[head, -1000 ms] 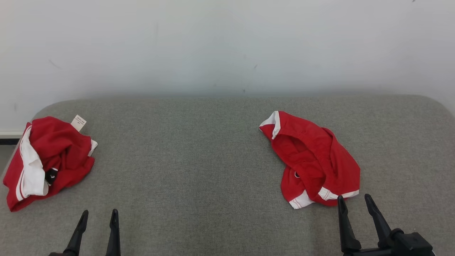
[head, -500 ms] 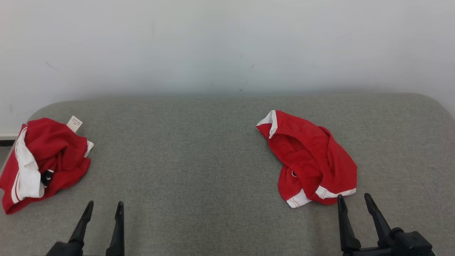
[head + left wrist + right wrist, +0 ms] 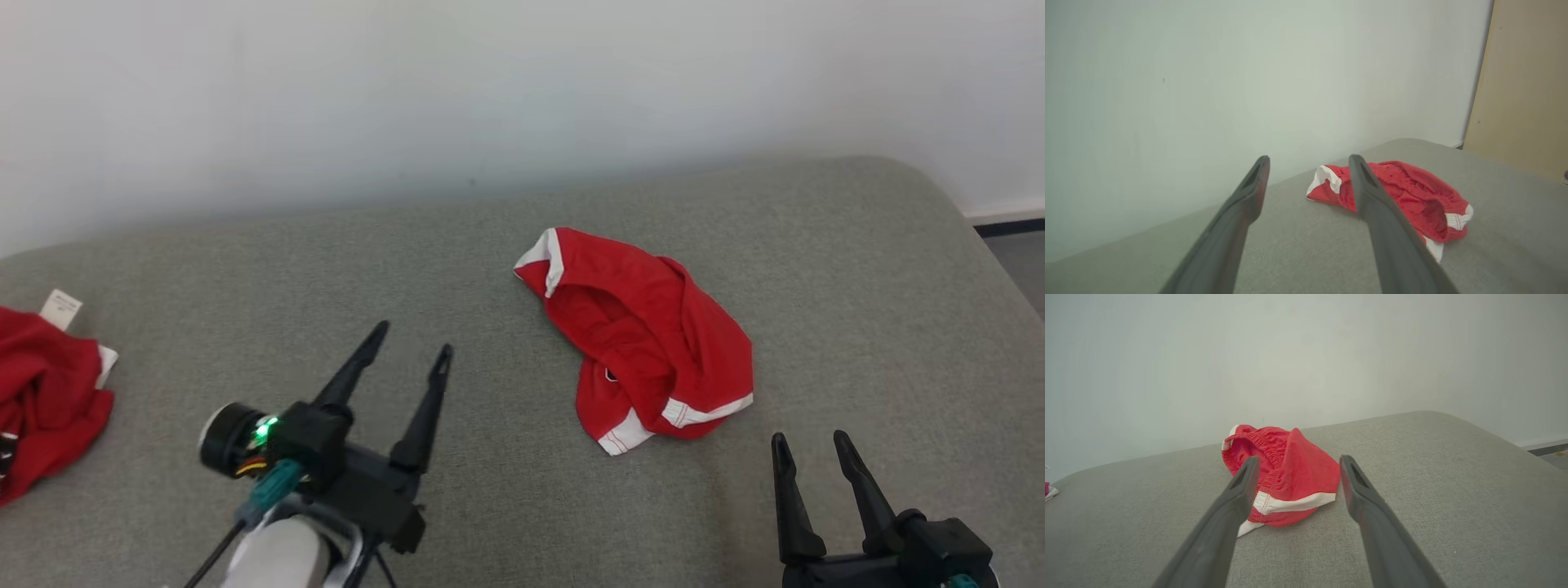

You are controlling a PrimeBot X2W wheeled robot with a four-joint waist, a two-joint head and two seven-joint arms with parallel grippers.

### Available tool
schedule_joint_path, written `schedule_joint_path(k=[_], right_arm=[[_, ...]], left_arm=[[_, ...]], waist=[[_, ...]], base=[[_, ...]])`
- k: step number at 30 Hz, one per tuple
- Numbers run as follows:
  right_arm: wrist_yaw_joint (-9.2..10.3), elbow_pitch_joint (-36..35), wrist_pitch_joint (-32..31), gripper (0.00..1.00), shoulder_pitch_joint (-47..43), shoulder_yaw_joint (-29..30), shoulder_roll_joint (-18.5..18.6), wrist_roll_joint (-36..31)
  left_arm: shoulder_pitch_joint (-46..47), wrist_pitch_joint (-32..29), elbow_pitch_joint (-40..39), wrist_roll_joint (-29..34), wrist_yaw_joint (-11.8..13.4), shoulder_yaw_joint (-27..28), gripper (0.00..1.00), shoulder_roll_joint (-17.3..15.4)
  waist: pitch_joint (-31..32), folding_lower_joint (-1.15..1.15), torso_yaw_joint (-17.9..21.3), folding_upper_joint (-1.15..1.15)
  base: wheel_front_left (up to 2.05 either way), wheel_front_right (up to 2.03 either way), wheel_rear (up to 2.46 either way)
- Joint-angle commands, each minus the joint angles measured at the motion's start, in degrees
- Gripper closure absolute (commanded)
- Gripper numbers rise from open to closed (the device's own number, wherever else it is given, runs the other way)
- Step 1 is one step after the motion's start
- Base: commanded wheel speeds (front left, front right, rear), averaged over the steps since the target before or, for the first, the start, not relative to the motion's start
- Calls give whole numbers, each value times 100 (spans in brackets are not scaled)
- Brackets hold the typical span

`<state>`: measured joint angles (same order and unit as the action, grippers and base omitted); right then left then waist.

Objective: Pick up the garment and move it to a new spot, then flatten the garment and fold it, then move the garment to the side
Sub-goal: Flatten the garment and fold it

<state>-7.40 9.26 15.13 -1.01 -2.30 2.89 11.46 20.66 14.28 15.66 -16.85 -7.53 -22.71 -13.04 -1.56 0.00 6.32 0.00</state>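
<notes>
The garment (image 3: 645, 351), red shorts with white trim, lies crumpled right of centre on the grey padded table (image 3: 490, 269). It also shows in the left wrist view as the garment (image 3: 1412, 196) and in the right wrist view as the garment (image 3: 1286, 477). My left gripper (image 3: 412, 347) hovers open to the left of it, fingers pointing up and right, nothing between them. Just short of the garment's near hem, my right gripper (image 3: 808, 445) stands open and empty at the lower right.
A second red and white garment (image 3: 45, 392) lies bunched at the table's left edge. A pale wall (image 3: 522, 90) runs behind the table. The table's rounded right corner (image 3: 947, 204) drops to the floor. A tan panel (image 3: 1527, 81) stands at the right in the left wrist view.
The head camera has turned to the right, so the whole scene has shifted left. My left arm has risen and reached forward toward the middle. The right gripper has barely moved.
</notes>
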Motion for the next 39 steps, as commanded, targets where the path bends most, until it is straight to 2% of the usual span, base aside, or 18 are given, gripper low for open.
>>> schedule_joint_path(k=[1, 10, 15, 27, 36, 39], right_arm=[[-18, -11, 2, 0, 98, 7, -3, 50], [-19, -5, 2, 0, 320, -150, -3, 194], [-18, -9, 2, 0, 411, -204, -3, 268], [-18, 13, 2, 0, 585, -287, -3, 386], [-18, -21, 2, 0, 613, -300, -3, 386], [-18, -38, 2, 0, 603, -266, -3, 368]], left_arm=[[240, -31, 116, -71, 9, -250, 0, 79], [1295, -69, 1062, -560, 11, -1715, 0, 363], [1612, -47, 1547, -807, 10, -2210, 0, 420], [2326, 36, 2771, -1533, 10, -3221, 0, 589], [2589, 77, 3409, -2020, 11, -3703, 0, 656], [2660, 87, 3518, -2155, 10, -3827, 100, 691]], waist=[[-333, 0, 372, 0], [-753, 0, 913, 0], [-904, 0, 1122, 0], [-1203, 0, 1515, 0], [-1245, 0, 1696, 0], [-1258, 0, 1700, 0]], base=[[0, 0, 0], [0, 0, 0], [0, 0, 0], [0, 0, 0], [0, 0, 0], [0, 0, 0]])
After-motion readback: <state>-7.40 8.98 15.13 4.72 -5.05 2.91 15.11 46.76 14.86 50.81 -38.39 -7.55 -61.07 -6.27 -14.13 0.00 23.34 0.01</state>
